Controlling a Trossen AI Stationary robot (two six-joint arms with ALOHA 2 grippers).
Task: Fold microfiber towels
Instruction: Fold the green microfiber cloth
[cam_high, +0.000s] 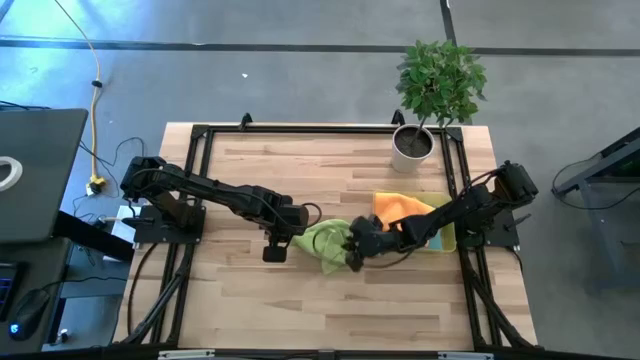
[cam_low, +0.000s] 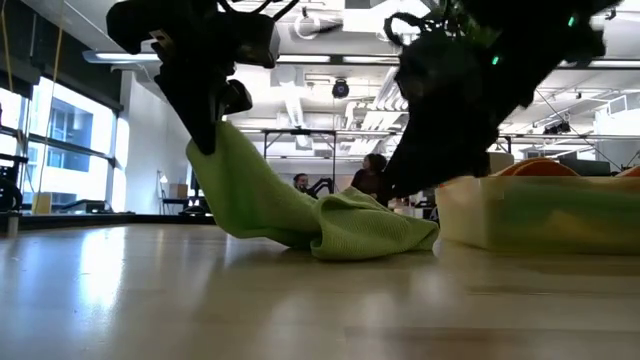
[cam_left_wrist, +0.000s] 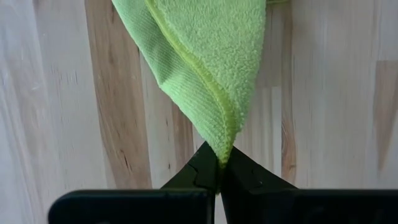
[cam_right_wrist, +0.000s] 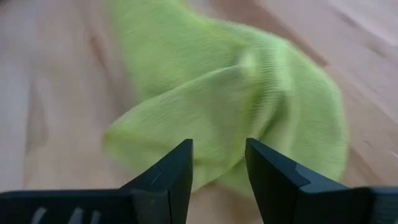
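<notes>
A pale wooden table (cam_high: 300, 300) with a black metal frame stands on a grey floor. Across the table, the low view shows a big bright room with windows and pipes on the ceiling. A person (cam_low: 372, 172) sits far back there.

A soft lime green microfiber towel (cam_high: 325, 243) lies near the middle of the table, all bunched up. One corner of it is lifted off the wood, and the rest slopes down and rests in a heap on the table.

The left gripper (cam_left_wrist: 221, 167) has its two dark fingers pressed together on that lifted corner. The corner is pinched right between the tips. From above, the left gripper (cam_high: 290, 222) sits at the left edge of the green towel.

The right gripper (cam_right_wrist: 217, 163) is just above the other side of the same towel. Its two fingers are apart, with a gap between them. The green cloth lies past the tips and is not caught in them. From above, the right gripper (cam_high: 357, 243) is at the right edge of the towel.

Behind the right arm there is a clear plastic box (cam_low: 470, 215) on the table. In it lie an orange towel (cam_high: 398, 206) and a light blue cloth (cam_high: 447, 240).

A small leafy green plant in a white round pot (cam_high: 412, 146) stands near the far right corner of the table.
</notes>
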